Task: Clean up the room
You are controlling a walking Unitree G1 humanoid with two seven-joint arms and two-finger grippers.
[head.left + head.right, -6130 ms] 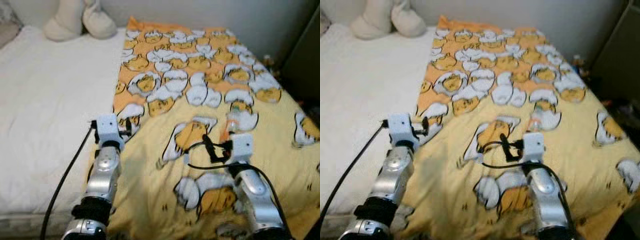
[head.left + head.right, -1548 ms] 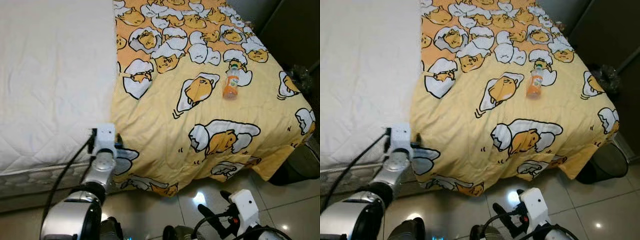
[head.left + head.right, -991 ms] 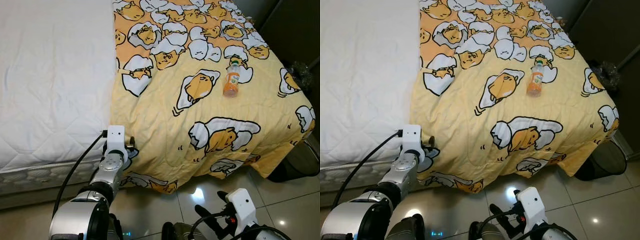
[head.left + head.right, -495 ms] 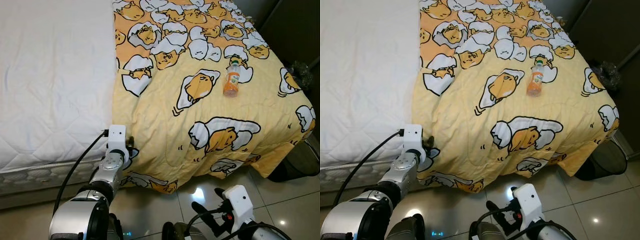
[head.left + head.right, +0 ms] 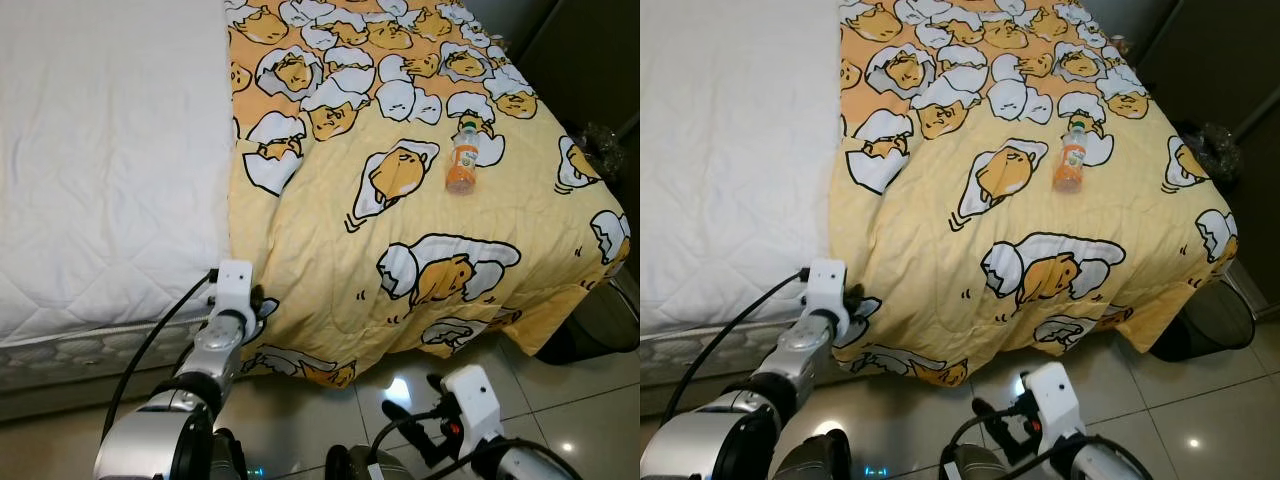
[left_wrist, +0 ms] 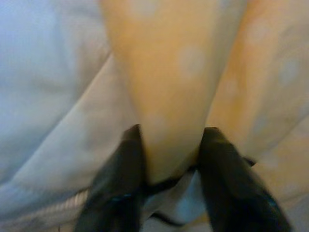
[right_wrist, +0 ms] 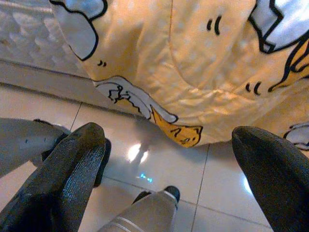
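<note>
Your left gripper (image 6: 166, 159) has pinched the yellow blanket (image 5: 420, 200) edge, lower left; right gripper (image 7: 169, 159) stays wide over the floor (image 7: 159, 159). Blanket straightening can start.

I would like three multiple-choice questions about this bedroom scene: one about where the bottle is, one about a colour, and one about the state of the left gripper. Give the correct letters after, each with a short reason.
1. Where is the bottle?
A. lying on the yellow blanket
B. standing on the tiled floor
C. held in the right gripper

2. What colour is the drink in the bottle?
A. green
B. orange
C. blue

3. What is the left gripper doing?
A. hanging open over the floor
B. closed on the bottle
C. pinching a fold of the yellow blanket

Answers: 1 A, since the bottle rests on its side on the blanket, far from both arms. 2 B, since its body looks orange under a green cap. 3 C, since the left wrist view shows yellow cloth squeezed between the two black fingers at the blanket's edge.
</note>
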